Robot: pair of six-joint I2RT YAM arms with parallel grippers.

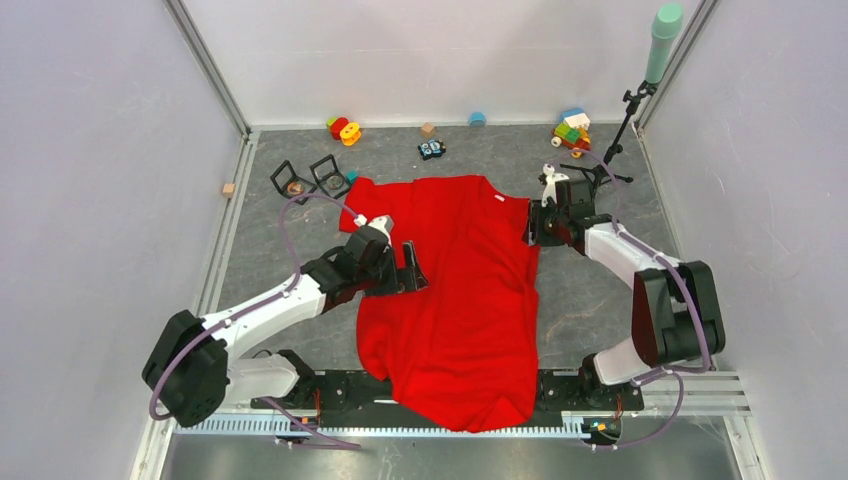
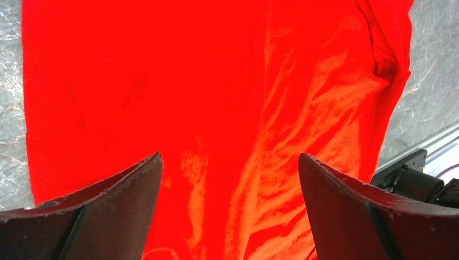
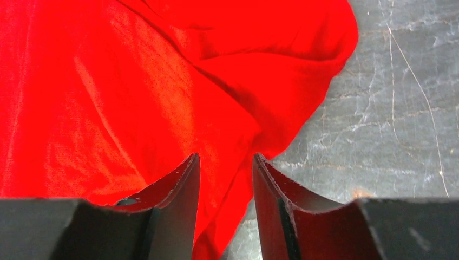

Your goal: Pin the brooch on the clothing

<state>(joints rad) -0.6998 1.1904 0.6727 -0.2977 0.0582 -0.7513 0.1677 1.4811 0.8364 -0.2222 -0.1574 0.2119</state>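
The red T-shirt (image 1: 450,290) lies spread on the grey table, collar at the far end with a small white tag (image 1: 497,198). My left gripper (image 1: 412,268) hovers over the shirt's left side, jaws wide open and empty; in the left wrist view (image 2: 230,162) only red fabric (image 2: 189,81) lies under it. My right gripper (image 1: 533,225) is at the shirt's right sleeve edge. In the right wrist view (image 3: 225,162) its jaws stand a narrow gap apart over the rumpled sleeve edge (image 3: 233,97), gripping nothing. No brooch shows in any view.
Two black square frames (image 1: 310,178) lie by the shirt's left shoulder. Small toys (image 1: 345,130), a little car (image 1: 431,150) and coloured blocks (image 1: 572,130) sit at the back. A tripod with a green-tipped pole (image 1: 660,40) stands at back right. The black base rail (image 1: 330,385) runs along the near edge.
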